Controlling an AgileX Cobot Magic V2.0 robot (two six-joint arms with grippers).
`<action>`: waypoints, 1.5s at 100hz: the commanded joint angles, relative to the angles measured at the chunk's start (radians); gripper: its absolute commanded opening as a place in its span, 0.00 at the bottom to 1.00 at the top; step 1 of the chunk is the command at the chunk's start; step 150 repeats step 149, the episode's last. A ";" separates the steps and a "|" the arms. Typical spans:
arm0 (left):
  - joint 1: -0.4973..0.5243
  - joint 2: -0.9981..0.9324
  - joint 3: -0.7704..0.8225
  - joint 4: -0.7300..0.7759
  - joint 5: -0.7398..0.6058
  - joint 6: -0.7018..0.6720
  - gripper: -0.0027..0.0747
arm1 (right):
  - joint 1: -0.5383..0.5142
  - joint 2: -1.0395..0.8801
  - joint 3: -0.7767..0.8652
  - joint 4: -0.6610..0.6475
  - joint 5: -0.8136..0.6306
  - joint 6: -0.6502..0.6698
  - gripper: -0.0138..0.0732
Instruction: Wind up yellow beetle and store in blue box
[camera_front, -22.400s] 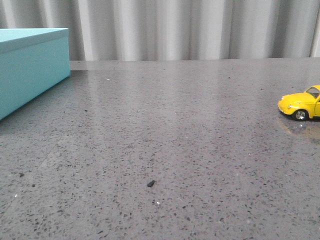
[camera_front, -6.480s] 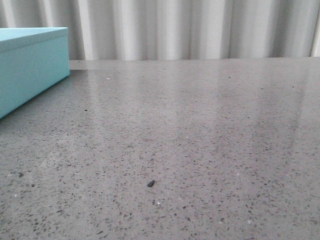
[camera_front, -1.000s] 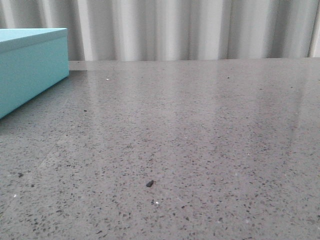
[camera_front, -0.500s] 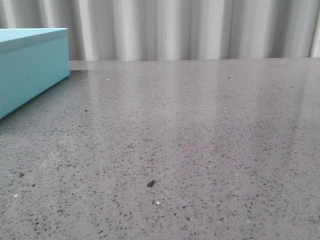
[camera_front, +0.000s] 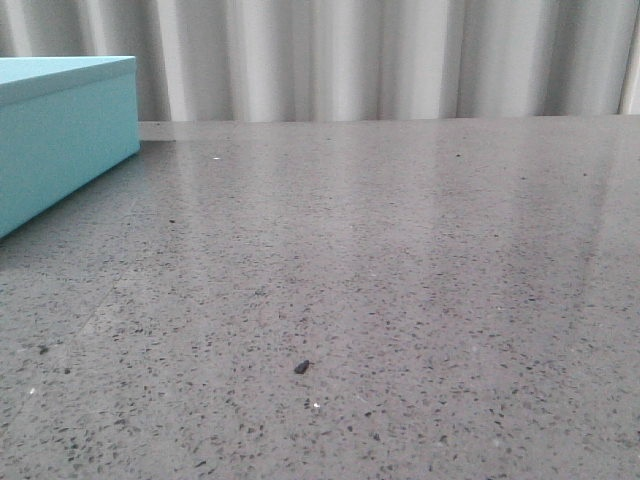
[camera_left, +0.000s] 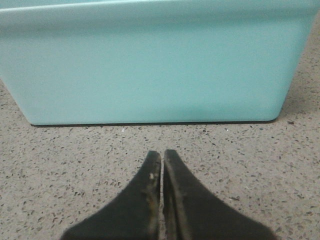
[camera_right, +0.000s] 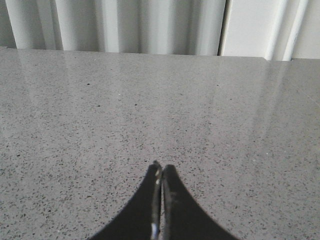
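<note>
The blue box (camera_front: 60, 130) stands at the far left of the table in the front view, open at the top. In the left wrist view its plain side (camera_left: 150, 65) fills the upper half of the picture. My left gripper (camera_left: 162, 154) is shut and empty, low over the table a short way from the box's side. My right gripper (camera_right: 162, 167) is shut and empty over bare table. The yellow beetle is not in any view. Neither gripper shows in the front view.
The speckled grey table (camera_front: 380, 260) runs back to a wall of pale pleated curtain (camera_front: 350, 55). A small dark speck (camera_front: 301, 367) lies on the table near the front.
The yellow beetle stood at the table's right edge 22 s ago and has been out of the front view since 6.5 s ago. Nothing has visibly changed over the last second.
</note>
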 joint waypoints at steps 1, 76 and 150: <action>0.001 -0.030 0.025 0.000 -0.052 -0.014 0.01 | 0.002 -0.016 -0.028 -0.014 -0.084 -0.009 0.09; 0.001 -0.030 0.025 0.000 -0.052 -0.014 0.01 | 0.002 -0.016 0.218 0.017 -0.218 0.001 0.09; 0.001 -0.030 0.025 0.000 -0.054 -0.014 0.01 | 0.002 -0.016 0.218 0.017 -0.110 0.001 0.09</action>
